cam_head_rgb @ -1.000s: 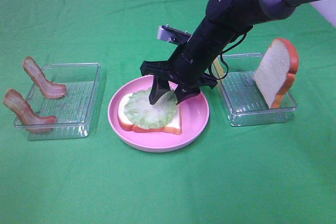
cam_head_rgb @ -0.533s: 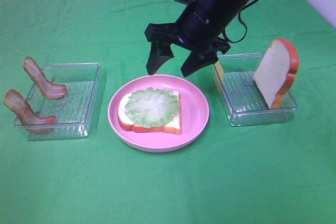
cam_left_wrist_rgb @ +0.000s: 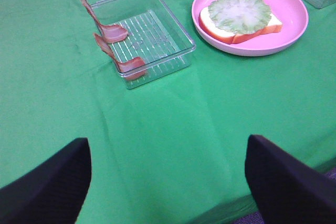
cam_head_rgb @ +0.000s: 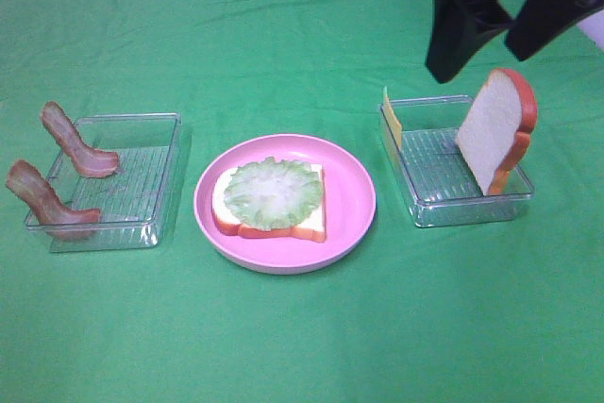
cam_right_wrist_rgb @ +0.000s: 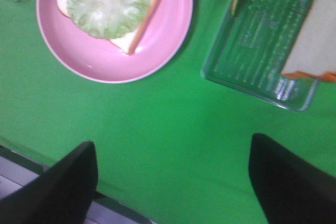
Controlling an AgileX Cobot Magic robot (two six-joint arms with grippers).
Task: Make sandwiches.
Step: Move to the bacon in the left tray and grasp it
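Scanning all three views right now, and there's not a single word, label, brand, number or sign to be read on anything in sight.

In the high view the top edge is cutting off the right gripper (cam_head_rgb: 481,58), leaving only its two dark fingers (cam_head_rgb: 444,40). The lettuce leaf (cam_head_rgb: 272,193) is covering most of the lower bread slice (cam_head_rgb: 310,214). The cheese slice (cam_head_rgb: 390,118) is showing only a thin edge at the right tray's (cam_head_rgb: 472,214) left wall. The blurred right wrist view is cropping the upright bread slice (cam_right_wrist_rgb: 315,43); the left wrist view is cropping the left gripper (cam_left_wrist_rgb: 168,145).
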